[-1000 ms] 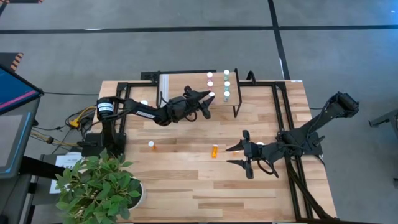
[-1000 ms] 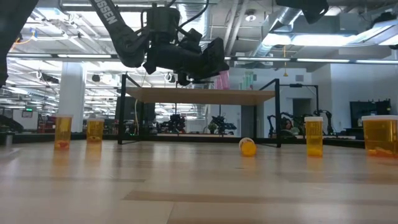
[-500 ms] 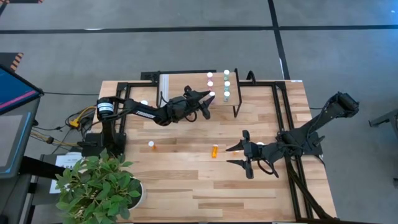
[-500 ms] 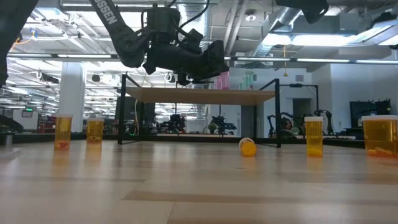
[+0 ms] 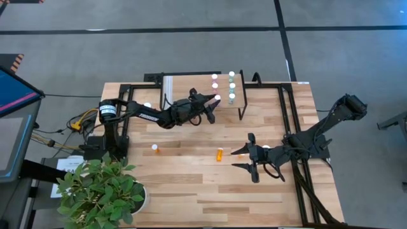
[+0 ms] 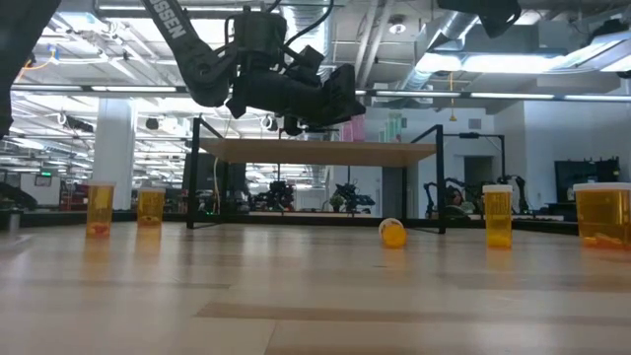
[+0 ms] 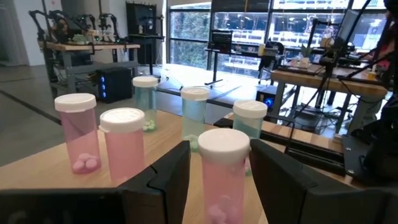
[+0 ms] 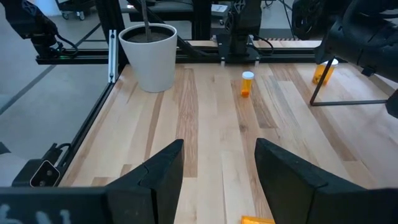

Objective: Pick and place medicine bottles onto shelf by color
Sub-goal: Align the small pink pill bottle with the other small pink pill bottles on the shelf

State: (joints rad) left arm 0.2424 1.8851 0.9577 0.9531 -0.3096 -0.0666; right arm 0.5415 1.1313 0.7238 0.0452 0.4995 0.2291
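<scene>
Shelf (image 7: 37, 168) bottles: three pink, three green, left gripper (image 7: 217, 180) open around one pink bottle (image 7: 222, 171).

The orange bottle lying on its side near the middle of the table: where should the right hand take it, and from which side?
Grip the orange bottle across the middle of its body, coming straight down from above. It lies on its side on the bare table, so the round body sits level and offers two opposite sides. The right hand sits open well above the table, so some travel down is needed.
</scene>
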